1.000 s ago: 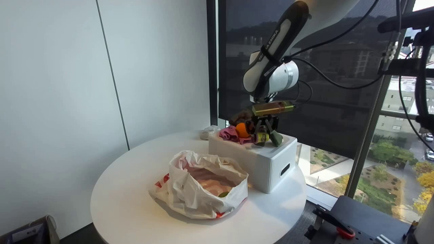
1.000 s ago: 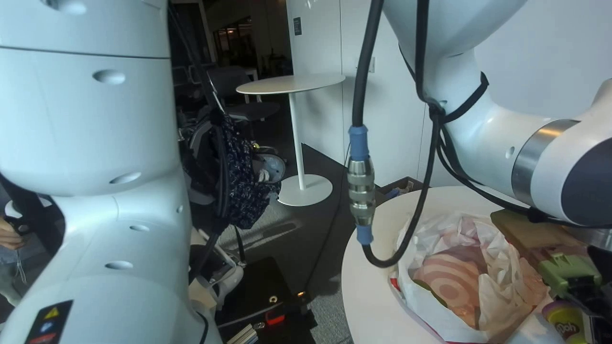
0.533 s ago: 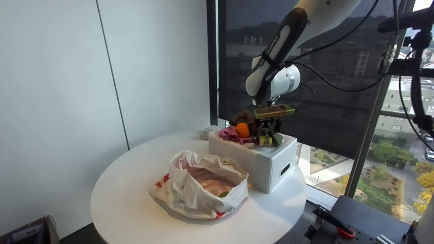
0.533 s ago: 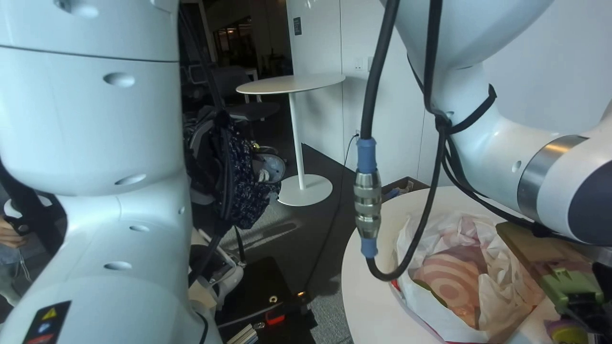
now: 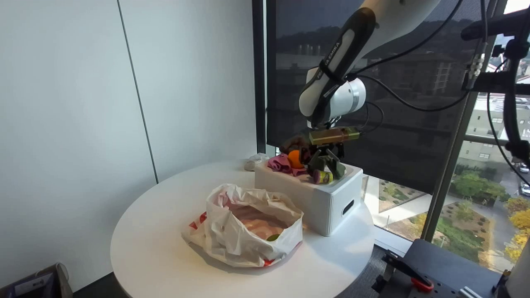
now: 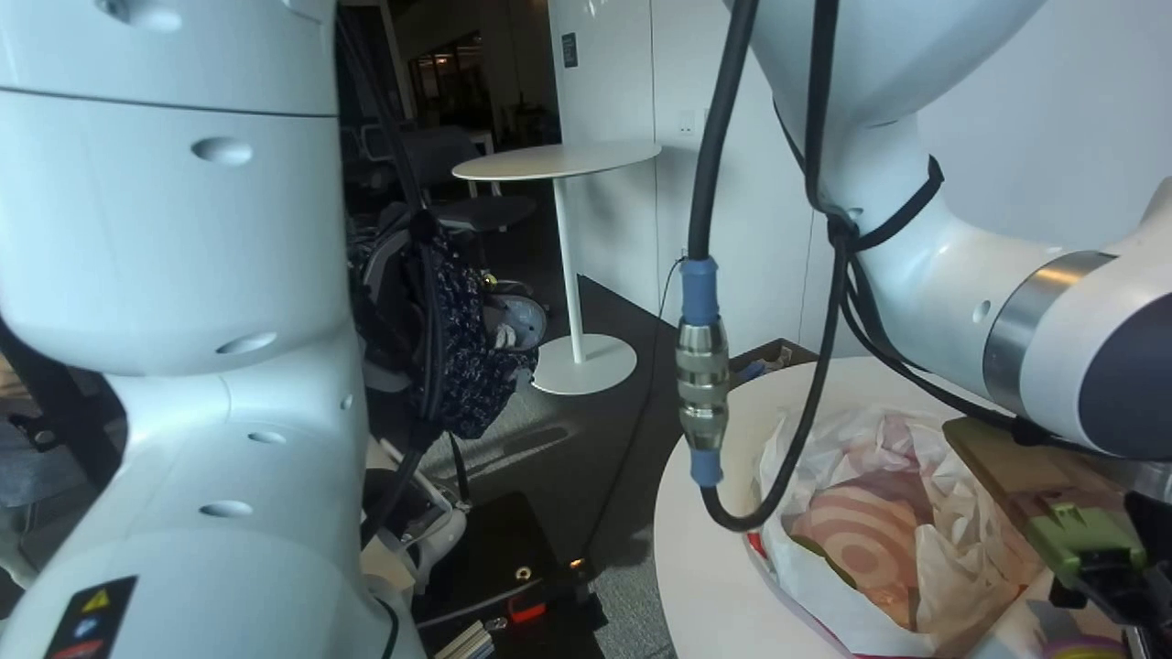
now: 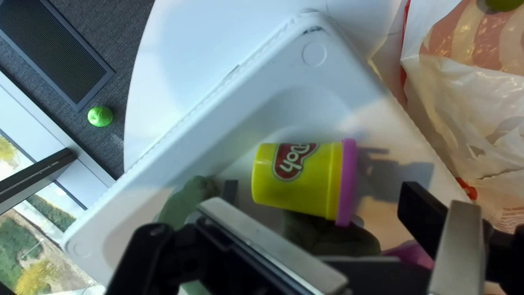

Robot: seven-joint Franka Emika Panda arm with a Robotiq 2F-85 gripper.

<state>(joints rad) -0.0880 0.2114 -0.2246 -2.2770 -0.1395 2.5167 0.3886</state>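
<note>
One yellow Play-Doh can (image 7: 297,180) with a purple lid (image 7: 348,182) lies on its side over the recessed top of the white box (image 7: 286,73), lid facing 3 o'clock in the wrist view. The gripper (image 7: 323,196) is positioned above the can; its fingers (image 7: 456,241) stand wide apart, with a visible gap between each fingertip and the can. Clock positions that follow are read from the can in the same view. At 5 o'clock: a dark rounded object (image 7: 335,237), partly covered by the can; contact between the two cannot be determined. At 4 o'clock: pink cloth (image 7: 411,254), mostly hidden by the gripper. Near 9 o'clock: a grey-green object (image 7: 180,205), type not identifiable. At 2 o'clock: a white plastic bag (image 7: 470,114) with red print, beside the box on the round white table (image 7: 176,69). Toward 10 o'clock: a green apple (image 7: 100,116) on the grey carpet (image 7: 118,24), beyond the table edge. In an exterior view, an orange sphere (image 5: 294,159) adjoins the pink cloth at 10 o'clock from the can, with a brown object (image 5: 292,142) just beyond it at 11 o'clock.
</note>
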